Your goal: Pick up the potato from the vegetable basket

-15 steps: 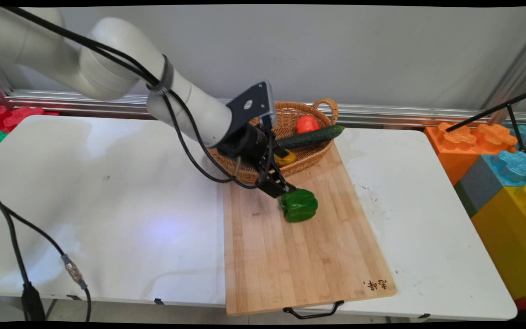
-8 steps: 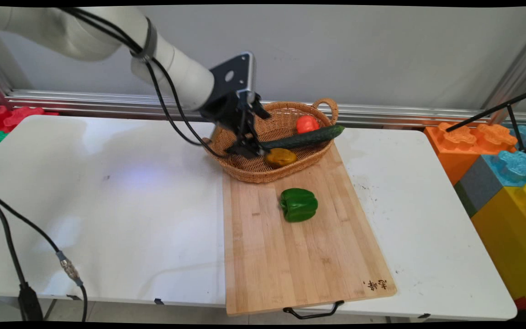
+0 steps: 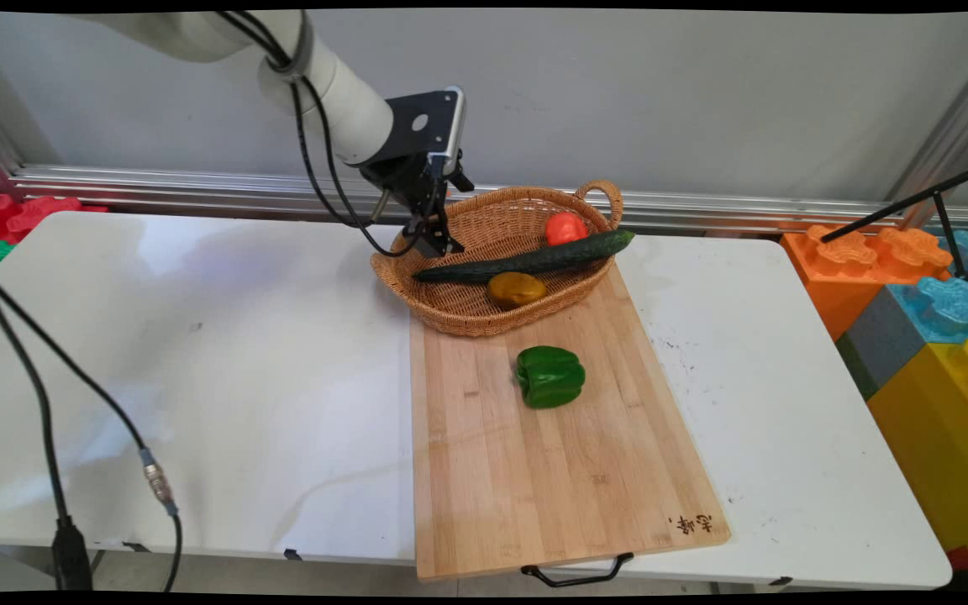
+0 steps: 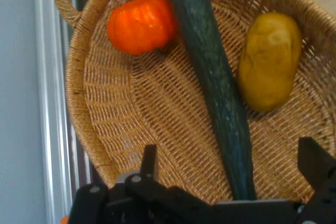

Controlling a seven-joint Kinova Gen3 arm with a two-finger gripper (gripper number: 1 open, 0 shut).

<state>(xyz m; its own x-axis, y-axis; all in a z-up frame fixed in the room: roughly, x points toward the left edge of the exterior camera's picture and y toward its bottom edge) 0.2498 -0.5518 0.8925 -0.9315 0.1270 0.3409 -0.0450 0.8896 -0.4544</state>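
Note:
My gripper point(image 3: 434, 244) hangs over the left rim of a wicker basket point(image 3: 450, 319), open and holding nothing. In the hand view the gripper point(image 4: 231, 169) has its fingers spread wide, with the near end of a long dark green cucumber point(image 4: 215, 87) lying below the gap. The cucumber point(image 3: 526, 257) lies slantwise across the basket. An orange-red tomato point(image 3: 565, 228) sits at the basket's back and a yellow-brown potato point(image 3: 516, 288) at its front. The tomato point(image 4: 140, 23) and the potato point(image 4: 269, 61) flank the cucumber in the hand view. A green bell pepper point(image 3: 549, 376) lies alone on the wooden cutting board point(image 3: 551, 487).
The board runs from the basket to the table's near edge, with a black handle point(image 3: 576, 574) sticking out. Large coloured toy blocks point(image 3: 929, 319) stand off the table's right end. Black cables point(image 3: 55, 420) hang at the left. A metal rail point(image 3: 198, 189) lines the wall.
The gripper has left the green pepper on the board, then travelled back and left to the basket's left rim. The pepper has stayed where it was.

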